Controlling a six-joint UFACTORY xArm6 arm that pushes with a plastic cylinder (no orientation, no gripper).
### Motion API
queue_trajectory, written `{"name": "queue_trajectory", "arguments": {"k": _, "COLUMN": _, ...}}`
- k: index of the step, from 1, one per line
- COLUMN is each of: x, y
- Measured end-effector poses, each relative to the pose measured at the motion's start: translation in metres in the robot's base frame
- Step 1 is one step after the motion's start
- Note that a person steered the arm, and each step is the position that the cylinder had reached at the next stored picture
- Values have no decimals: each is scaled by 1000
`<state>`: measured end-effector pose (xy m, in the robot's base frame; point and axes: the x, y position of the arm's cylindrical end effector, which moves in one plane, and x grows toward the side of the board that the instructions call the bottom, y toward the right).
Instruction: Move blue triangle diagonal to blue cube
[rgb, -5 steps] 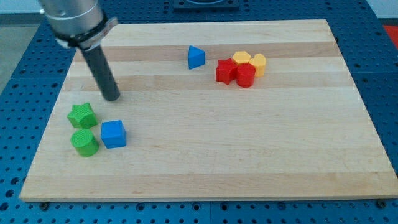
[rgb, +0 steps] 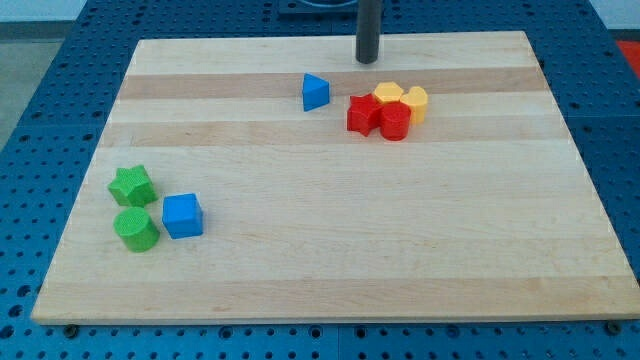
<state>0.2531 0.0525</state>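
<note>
The blue triangle (rgb: 315, 92) sits on the wooden board (rgb: 330, 250) near the view's top, left of centre. The blue cube (rgb: 183, 215) sits at the view's lower left. My tip (rgb: 368, 59) stands at the view's top, up and to the right of the blue triangle, apart from it, and above the red and yellow cluster.
A green star (rgb: 131, 185) and a green cylinder (rgb: 135, 229) sit just left of the blue cube. Two red blocks (rgb: 377, 116) and two yellow blocks (rgb: 402, 98) are packed together right of the blue triangle.
My tip has moved from the view's left, above the green star, far to the right and up to the board's top edge. No block has moved.
</note>
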Motion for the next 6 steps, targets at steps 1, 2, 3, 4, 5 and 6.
{"name": "queue_trajectory", "arguments": {"k": 1, "x": 30, "y": -3}}
{"name": "queue_trajectory", "arguments": {"k": 2, "x": 35, "y": -30}}
{"name": "queue_trajectory", "arguments": {"k": 3, "x": 43, "y": -58}}
{"name": "queue_trajectory", "arguments": {"k": 4, "x": 62, "y": -72}}
{"name": "queue_trajectory", "arguments": {"k": 5, "x": 77, "y": -93}}
{"name": "queue_trajectory", "arguments": {"k": 6, "x": 90, "y": -113}}
